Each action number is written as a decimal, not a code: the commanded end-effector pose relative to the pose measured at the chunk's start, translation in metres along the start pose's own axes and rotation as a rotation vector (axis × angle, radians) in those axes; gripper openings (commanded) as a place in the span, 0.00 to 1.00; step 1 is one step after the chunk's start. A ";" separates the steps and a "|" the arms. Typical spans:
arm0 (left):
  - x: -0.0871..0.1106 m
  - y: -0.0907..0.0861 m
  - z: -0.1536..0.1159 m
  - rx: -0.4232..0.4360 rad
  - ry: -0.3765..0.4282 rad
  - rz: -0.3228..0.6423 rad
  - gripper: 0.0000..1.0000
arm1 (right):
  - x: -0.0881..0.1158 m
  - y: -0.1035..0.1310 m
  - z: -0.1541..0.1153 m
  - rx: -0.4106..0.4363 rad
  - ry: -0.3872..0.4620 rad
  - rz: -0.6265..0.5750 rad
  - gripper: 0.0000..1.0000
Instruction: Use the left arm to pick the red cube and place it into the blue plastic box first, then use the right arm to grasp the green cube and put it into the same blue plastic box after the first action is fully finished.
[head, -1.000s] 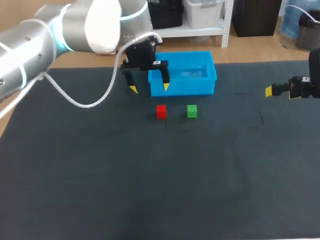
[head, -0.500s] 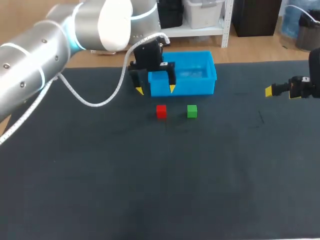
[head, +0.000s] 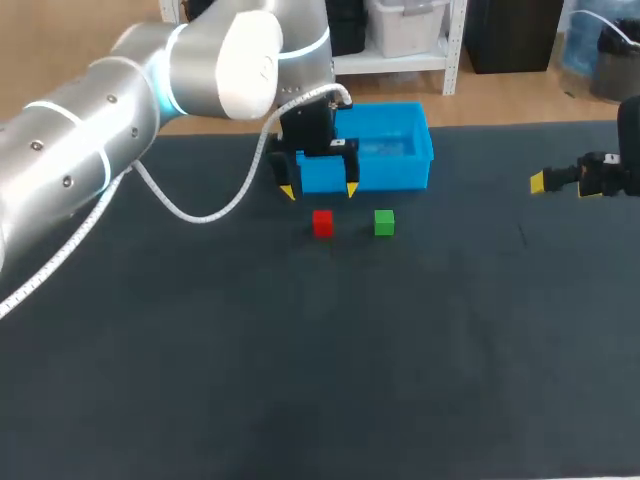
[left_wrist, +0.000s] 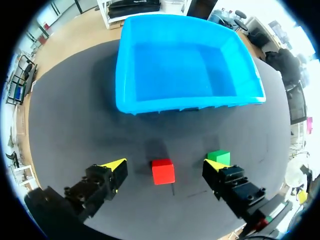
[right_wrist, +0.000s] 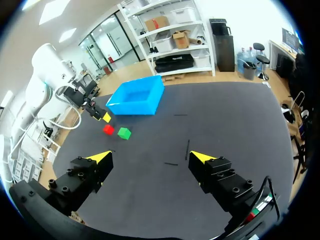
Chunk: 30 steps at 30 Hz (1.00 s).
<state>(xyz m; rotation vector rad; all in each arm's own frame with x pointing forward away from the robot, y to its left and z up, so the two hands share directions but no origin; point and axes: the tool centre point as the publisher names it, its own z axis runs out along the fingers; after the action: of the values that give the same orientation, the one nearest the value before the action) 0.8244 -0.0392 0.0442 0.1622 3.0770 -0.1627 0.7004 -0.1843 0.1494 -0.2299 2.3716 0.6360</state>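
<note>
Step 1, pre-grasp: left gripper (left_wrist: 165, 165) is wide open and empty, hovering over the red cube (left_wrist: 163, 171). In the left wrist view the cube lines up between the fingers, but they don't touch it. The cube sits on the desk (head: 300, 380) in front of the blue box (head: 415, 172), with the green cube (head: 384, 222) just beside it. Next move, I'd say: straight descent until the tips straddle the red cube, then close, lift and carry over the box wall. One finger looks close to the green cube, so keep the descent centred or it may get nudged. Right gripper (right_wrist: 151, 158) is open and empty, well off to the side; it should wait until red is in.
</note>
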 end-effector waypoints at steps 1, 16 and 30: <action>0.003 -0.001 0.003 -0.008 -0.008 -0.011 1.00 | 0.000 0.000 0.000 0.000 0.001 -0.001 1.00; 0.023 -0.003 0.020 -0.016 -0.034 -0.046 1.00 | 0.000 0.000 0.000 0.000 0.001 -0.001 1.00; 0.030 0.008 0.033 -0.036 -0.044 -0.112 1.00 | 0.000 0.000 0.000 0.000 0.001 -0.001 1.00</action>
<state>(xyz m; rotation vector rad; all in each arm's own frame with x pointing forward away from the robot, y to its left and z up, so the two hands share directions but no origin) 0.8039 -0.0322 0.0107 -0.0056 3.0665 -0.1112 0.7004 -0.1843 0.1494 -0.2300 2.3717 0.6359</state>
